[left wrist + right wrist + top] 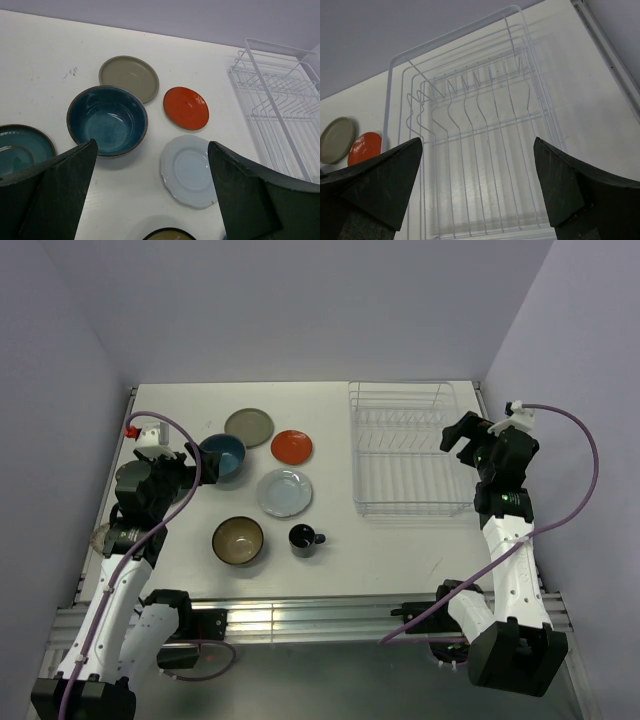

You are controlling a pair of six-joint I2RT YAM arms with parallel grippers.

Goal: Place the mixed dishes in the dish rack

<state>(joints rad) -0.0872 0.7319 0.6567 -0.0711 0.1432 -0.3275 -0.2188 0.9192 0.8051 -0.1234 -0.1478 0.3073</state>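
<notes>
Dish rack (411, 448): right side of the desk (400, 550).
Plates: left of the rack; far plate (249, 426), middle plate (291, 447) to its right, near plate (284, 492) in front.
Bowls: far bowl (222, 457) left of the plates; near bowl (238, 540) before it.
Mug (304, 539): just right of the near bowl.

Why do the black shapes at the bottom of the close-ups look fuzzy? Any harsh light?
Top external view: soft even light, faint shadows, dish rack pale against the table. Left wrist view: the left gripper's fingers sit too near, dark and blurred; the teal-blue bowl has a mild sheen. Right wrist view: the right gripper's fingers blurred too, rack wires sharp.
</notes>
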